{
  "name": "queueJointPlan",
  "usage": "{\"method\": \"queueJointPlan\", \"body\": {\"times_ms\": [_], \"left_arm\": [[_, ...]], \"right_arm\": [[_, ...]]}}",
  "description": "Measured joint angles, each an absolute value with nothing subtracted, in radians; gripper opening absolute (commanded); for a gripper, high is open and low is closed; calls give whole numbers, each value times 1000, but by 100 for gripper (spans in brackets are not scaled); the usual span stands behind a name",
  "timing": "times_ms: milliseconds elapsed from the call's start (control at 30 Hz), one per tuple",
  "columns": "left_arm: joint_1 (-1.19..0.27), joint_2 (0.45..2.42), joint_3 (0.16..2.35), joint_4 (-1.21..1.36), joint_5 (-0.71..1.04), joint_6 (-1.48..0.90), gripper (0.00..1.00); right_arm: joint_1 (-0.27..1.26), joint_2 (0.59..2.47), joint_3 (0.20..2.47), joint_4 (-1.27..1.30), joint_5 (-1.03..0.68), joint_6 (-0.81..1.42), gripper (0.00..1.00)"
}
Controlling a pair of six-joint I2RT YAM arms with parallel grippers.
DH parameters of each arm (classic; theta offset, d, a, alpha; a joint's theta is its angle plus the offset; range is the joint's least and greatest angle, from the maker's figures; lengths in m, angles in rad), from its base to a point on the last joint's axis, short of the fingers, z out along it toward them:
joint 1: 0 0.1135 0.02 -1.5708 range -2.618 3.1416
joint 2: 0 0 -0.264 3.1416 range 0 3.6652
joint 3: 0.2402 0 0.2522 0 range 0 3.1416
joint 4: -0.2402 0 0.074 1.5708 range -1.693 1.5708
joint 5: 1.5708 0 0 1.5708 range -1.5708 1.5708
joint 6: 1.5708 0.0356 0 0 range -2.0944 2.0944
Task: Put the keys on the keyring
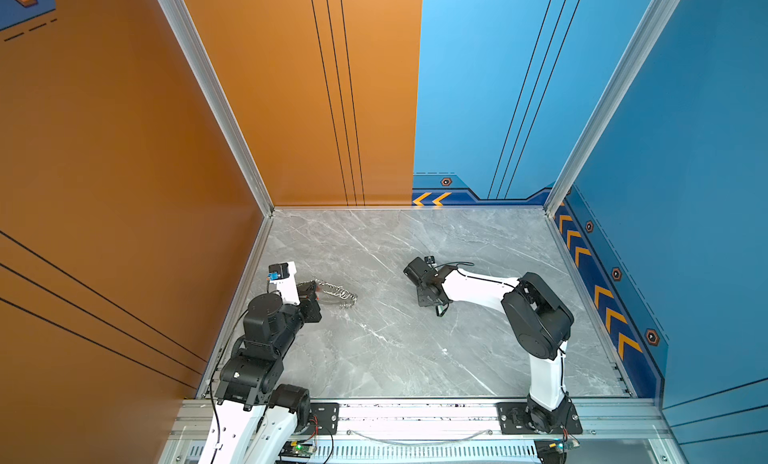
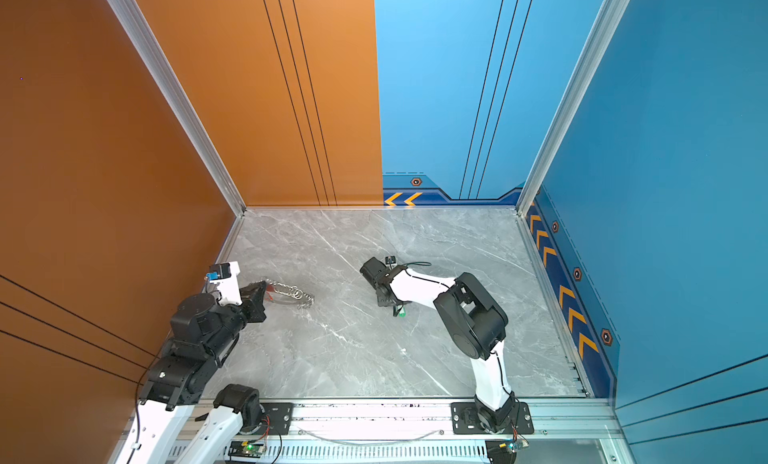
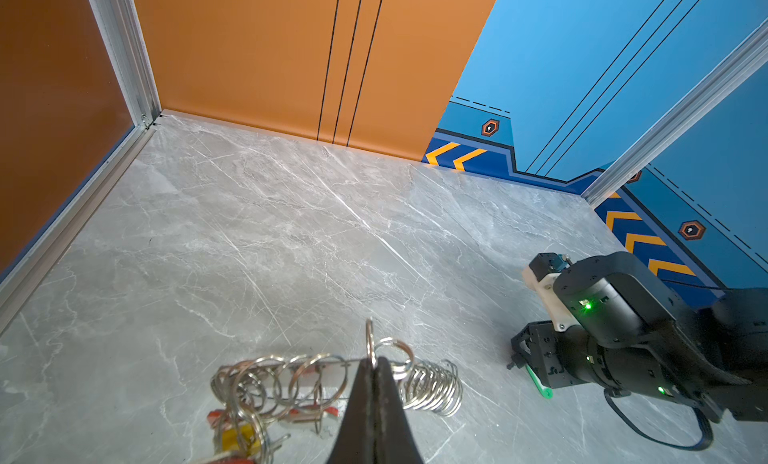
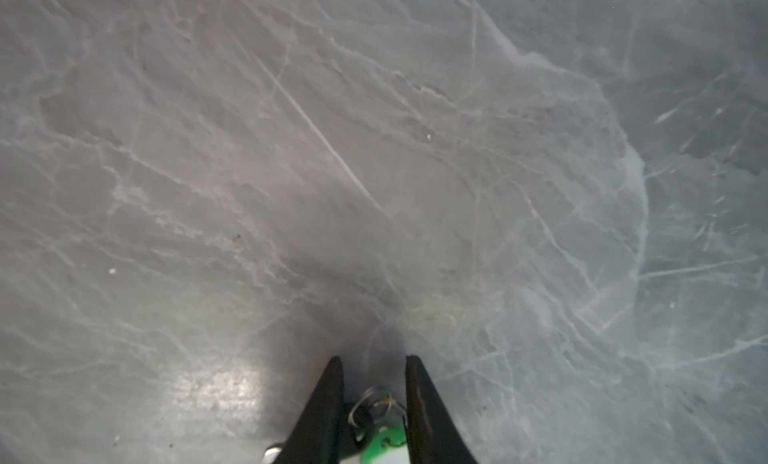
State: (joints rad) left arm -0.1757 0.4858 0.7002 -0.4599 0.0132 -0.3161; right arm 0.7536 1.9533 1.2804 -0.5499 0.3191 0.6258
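At the table's left, left tool [image 3: 372, 364] clamps keyring [image 3: 432, 385] ring.

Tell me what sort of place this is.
Most likely a purpose-built robot test cell, not a home or shop. Printed orange and blue wall panels in aluminium framing box in a marble-look tabletop, and two arms are bolted to a rail along its front edge.

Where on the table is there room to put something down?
The grey marble tabletop is bare along the back wall and between both arms. It is crowded by the left gripper, pinching the silver keyring, and by the right gripper around a green-tagged key.
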Motion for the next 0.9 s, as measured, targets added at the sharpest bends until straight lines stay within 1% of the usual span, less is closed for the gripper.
{"method": "queueJointPlan", "body": {"times_ms": [100, 233, 267, 333, 500, 667, 900], "left_arm": [[-176, 486, 700, -460, 14, -316, 0], [-176, 486, 700, -460, 17, -316, 0], [-176, 485, 700, -460, 19, -316, 0], [-176, 485, 700, -460, 21, -316, 0], [-176, 485, 700, -460, 21, -321, 0], [-176, 485, 700, -460, 23, -323, 0], [-176, 485, 700, -460, 24, -323, 0]], "right_arm": [[754, 1915, 1258, -558, 318, 623, 45], [759, 1885, 1253, -557, 315, 613, 64], [761, 1885, 1253, -558, 315, 611, 73], [767, 1889, 1253, -558, 318, 607, 80], [772, 1917, 1260, -561, 319, 607, 85], [766, 1953, 1290, -565, 329, 607, 85], [759, 1956, 1288, -561, 339, 607, 83]]}}
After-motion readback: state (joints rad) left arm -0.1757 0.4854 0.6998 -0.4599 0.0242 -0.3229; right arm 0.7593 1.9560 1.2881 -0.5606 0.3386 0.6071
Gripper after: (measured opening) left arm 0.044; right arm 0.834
